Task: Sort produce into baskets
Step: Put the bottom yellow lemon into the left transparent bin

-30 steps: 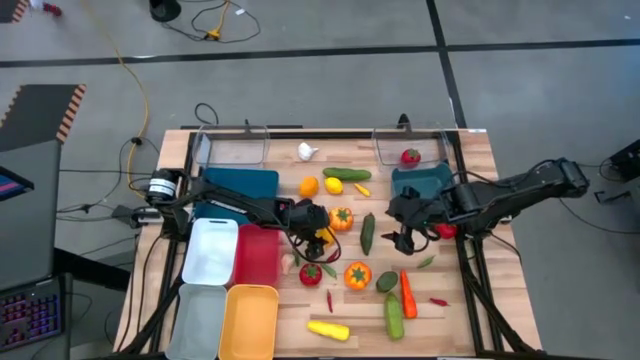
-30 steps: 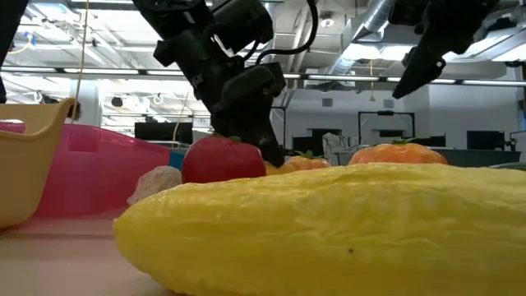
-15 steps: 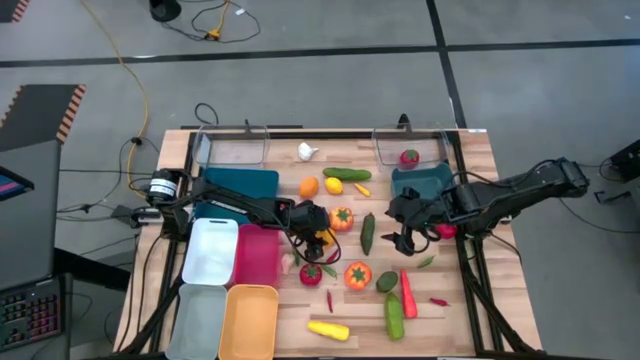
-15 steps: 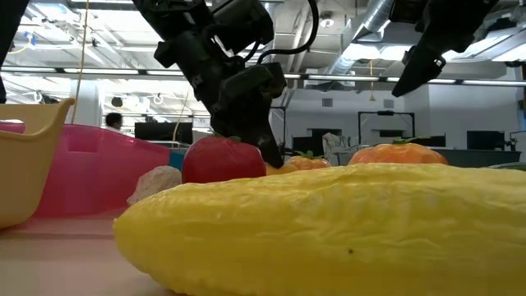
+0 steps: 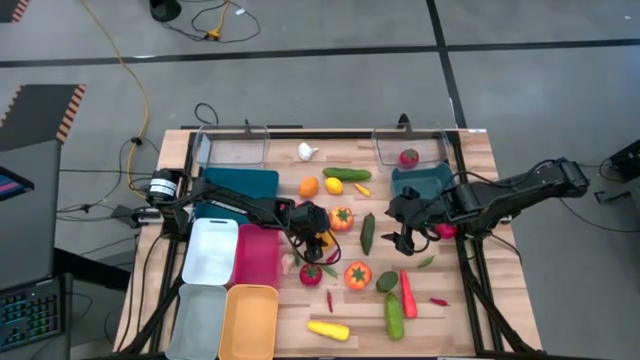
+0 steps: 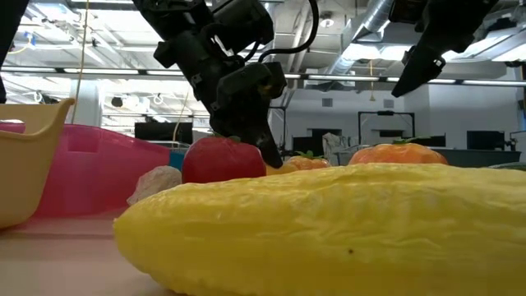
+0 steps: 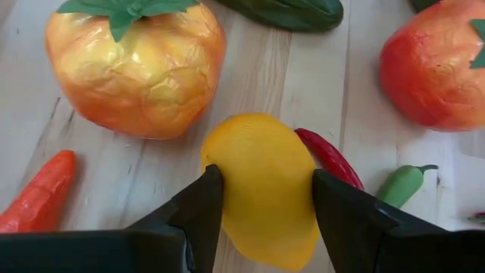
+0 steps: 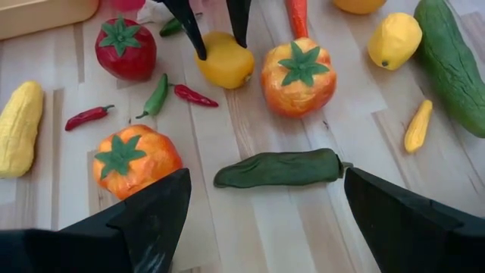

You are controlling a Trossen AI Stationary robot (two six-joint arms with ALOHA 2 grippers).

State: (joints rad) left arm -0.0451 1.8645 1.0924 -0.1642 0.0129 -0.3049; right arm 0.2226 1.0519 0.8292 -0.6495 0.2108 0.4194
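Note:
A yellow lemon (image 7: 261,152) lies on the wooden table among scattered produce. My left gripper (image 5: 318,237) slants down over it, shut on it. An orange pepper (image 7: 136,68) lies just beyond the lemon. A red chilli (image 7: 330,155) lies beside it. My right gripper (image 5: 400,236) hangs open above the table, right of centre, over a dark green pepper (image 8: 276,168). Baskets stand at the left: teal (image 5: 240,185), white (image 5: 212,250), red (image 5: 258,255), pale grey-blue (image 5: 200,318) and yellow (image 5: 250,320). A clear one (image 5: 235,148) stands at the back. My left gripper pinches the lemon's two sides (image 7: 227,178) between its two fingers, about the middle of its length. The fingers (image 8: 189,30) come from above, slanting down from the table's left. The lemon lies on the table.
A red tomato (image 5: 311,273), an orange pepper (image 5: 357,275), a carrot (image 5: 408,293), cucumbers (image 5: 394,315) and a yellow squash (image 5: 328,329) lie toward the near edge. A second clear basket (image 5: 410,148) holds a tomato at the back right, next to a dark blue basket (image 5: 420,182).
My left gripper's fingers have drawn in a little around the lemon, which has stayed where it was.

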